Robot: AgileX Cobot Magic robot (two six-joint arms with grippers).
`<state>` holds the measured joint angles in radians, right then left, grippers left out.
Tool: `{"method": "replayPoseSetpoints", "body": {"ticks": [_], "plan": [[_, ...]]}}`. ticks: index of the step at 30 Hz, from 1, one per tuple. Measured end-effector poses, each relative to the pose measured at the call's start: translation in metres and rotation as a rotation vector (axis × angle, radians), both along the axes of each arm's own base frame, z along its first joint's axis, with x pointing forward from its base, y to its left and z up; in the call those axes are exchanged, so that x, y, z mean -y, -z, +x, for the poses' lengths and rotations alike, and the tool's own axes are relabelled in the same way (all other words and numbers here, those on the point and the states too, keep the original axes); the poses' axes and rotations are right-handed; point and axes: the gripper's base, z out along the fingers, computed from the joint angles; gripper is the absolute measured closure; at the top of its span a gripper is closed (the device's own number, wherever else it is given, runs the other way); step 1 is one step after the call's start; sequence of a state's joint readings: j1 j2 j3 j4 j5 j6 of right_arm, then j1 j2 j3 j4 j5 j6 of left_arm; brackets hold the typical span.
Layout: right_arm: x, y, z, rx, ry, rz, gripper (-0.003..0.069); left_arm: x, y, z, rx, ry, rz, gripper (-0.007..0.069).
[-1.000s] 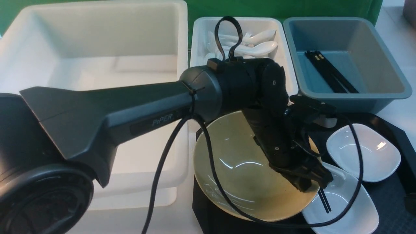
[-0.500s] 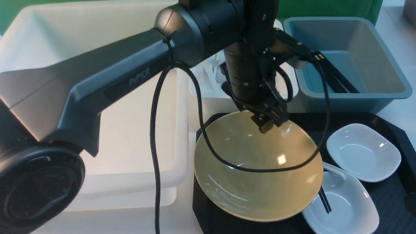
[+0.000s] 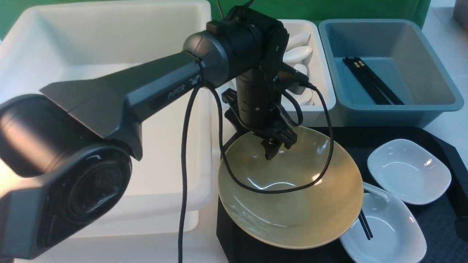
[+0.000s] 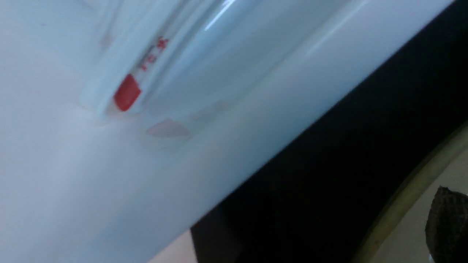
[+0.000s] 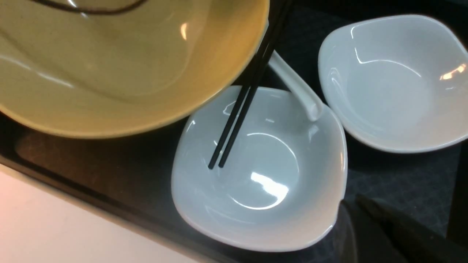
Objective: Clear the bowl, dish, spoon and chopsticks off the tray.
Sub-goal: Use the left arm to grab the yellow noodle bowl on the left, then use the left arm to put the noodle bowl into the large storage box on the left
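We saw nothing off tray (image 3: 444, 219) yet. Bowl (image 3: 292, 204), chopsticks (image 5: 236, 124), spoon (image 5: 292, 86), near dish (image 3: 387, 230) and far dish (image 3: 409, 171) all sat on it. Left gripper (image 3: 271, 149) hovered at bowl's far rim, its jaws apart or together, we couldn't tell.

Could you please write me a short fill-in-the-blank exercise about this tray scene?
1. The large mustard-yellow round bowl sits on the black rectangular plastic ____.
2. The tips of the thin black chopsticks lie in a white rounded-square ____.
3. The grey-blue plastic bin holds long black ____.
4. The small white plastic bin holds glossy white ____.
Missing words: tray; dish; chopsticks; spoons.
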<state>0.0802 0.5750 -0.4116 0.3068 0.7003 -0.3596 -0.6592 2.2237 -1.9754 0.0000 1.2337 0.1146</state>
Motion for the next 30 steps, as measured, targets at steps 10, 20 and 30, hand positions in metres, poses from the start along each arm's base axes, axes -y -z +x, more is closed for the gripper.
{"method": "replayPoseSetpoints", "body": {"ticks": [10, 20, 30], "plan": [[0.000, 0.000, 0.000, 0.000, 0.000, 0.000, 0.0624, 0.007, -0.005, -0.007, -0.098, 0.078, -0.137, 0.0563], [0.000, 0.000, 0.000, 0.000, 0.000, 0.000, 0.0624, -0.021, -0.074, -0.006, -0.028, 0.130, -0.369, 0.0621], [-0.001, 0.000, 0.000, 0.008, -0.007, 0.000, 0.0624, -0.159, -0.192, -0.003, 0.235, -0.116, -0.572, 0.0621]]}}
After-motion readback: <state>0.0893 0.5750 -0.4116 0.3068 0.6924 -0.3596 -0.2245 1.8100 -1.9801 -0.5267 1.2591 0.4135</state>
